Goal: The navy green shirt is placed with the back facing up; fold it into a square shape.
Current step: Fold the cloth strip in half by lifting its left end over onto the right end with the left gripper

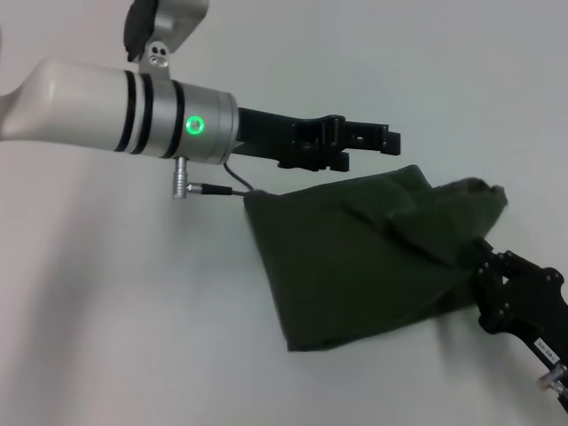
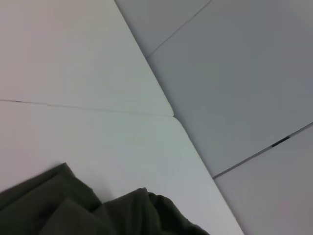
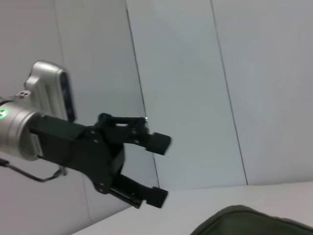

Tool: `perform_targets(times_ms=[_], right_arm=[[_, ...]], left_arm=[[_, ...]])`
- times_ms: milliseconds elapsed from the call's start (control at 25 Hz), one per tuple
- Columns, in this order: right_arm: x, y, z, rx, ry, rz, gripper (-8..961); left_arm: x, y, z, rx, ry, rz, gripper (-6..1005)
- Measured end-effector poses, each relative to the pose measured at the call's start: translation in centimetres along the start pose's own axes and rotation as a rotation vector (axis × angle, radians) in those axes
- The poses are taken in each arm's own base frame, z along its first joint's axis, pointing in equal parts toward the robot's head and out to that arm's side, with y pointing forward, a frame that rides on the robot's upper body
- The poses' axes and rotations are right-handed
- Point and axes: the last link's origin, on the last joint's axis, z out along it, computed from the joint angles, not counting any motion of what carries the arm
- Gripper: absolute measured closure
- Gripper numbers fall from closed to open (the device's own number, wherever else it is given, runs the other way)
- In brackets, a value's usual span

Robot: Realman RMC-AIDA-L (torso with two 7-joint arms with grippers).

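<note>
I see my left gripper (image 1: 386,146) released, empty, above the folded navy green shirt (image 1: 355,266); my right gripper (image 1: 484,266), at four o'clock, touches its edge, grasp unclear.

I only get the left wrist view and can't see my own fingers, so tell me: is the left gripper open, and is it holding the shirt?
Observer: The right wrist view shows the left gripper open and empty, up in the air.
Operator: Where is it relative to the shirt?
Observer: In the head view it hangs by the far edge of the olive-green shirt.
Operator: And the right gripper?
Observer: The right gripper is at the shirt's right edge, beside a rumpled corner.
</note>
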Motion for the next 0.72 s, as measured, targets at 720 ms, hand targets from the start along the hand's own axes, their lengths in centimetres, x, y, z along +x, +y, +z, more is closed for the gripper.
perform_targets(times_ms=[720], right_arm=[[-1.8,-2.8,-3.4,0.032,-0.037,0.221,495]], left_arm=[[-4.9,-2.6,-2.8,-0.054,-0.075,-0.080,60]])
